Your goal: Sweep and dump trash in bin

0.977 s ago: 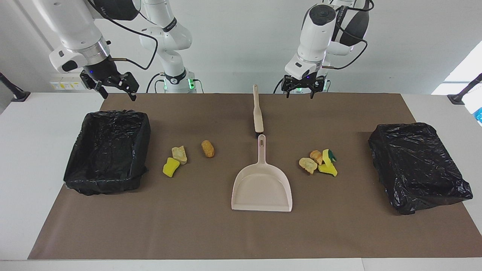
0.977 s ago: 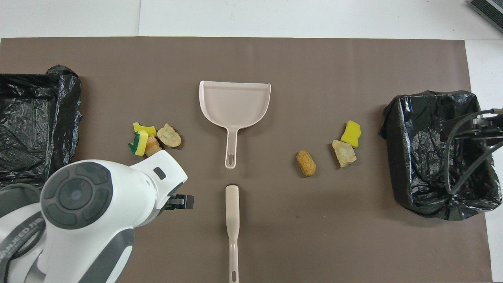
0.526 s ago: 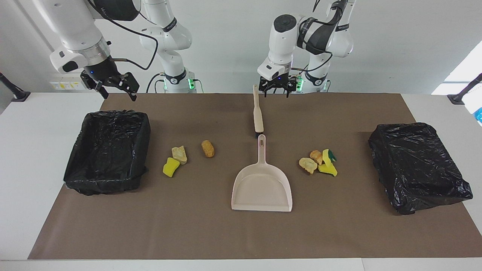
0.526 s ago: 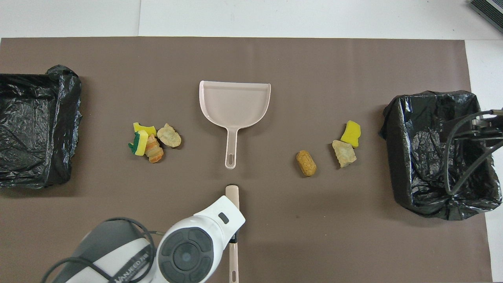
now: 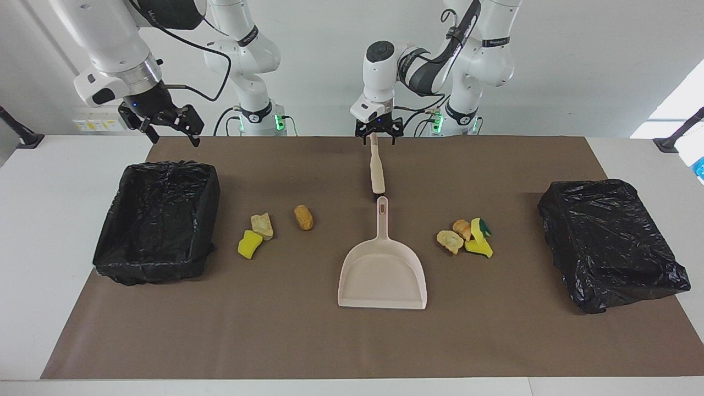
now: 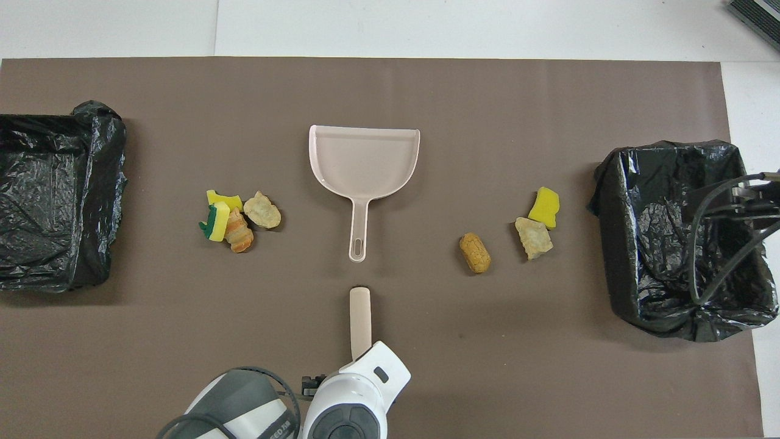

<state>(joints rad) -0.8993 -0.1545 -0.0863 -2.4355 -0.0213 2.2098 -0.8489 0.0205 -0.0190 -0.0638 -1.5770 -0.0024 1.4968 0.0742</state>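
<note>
Right gripper (image 5: 169, 127): I hold it with fingers apart over the corner of the lined bin (image 5: 157, 220), waiting.
Trash by that bin (image 5: 258, 231): three chunks lie below and toward the middle from this claw, unswept.
Left gripper (image 5: 378, 135): I have it spread above the brush (image 5: 376, 165) handle, not clamped, ready to grasp for sweeping.
Dustpan (image 5: 383, 264): it lies under this claw's reach, mouth away from the robots.
Other trash (image 5: 465, 237): four chunks lie off toward the second bin (image 5: 610, 242).

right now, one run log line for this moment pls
left claw: open, over brush handle | right claw: open, waiting above bin | dustpan: untouched | trash: unswept on mat
</note>
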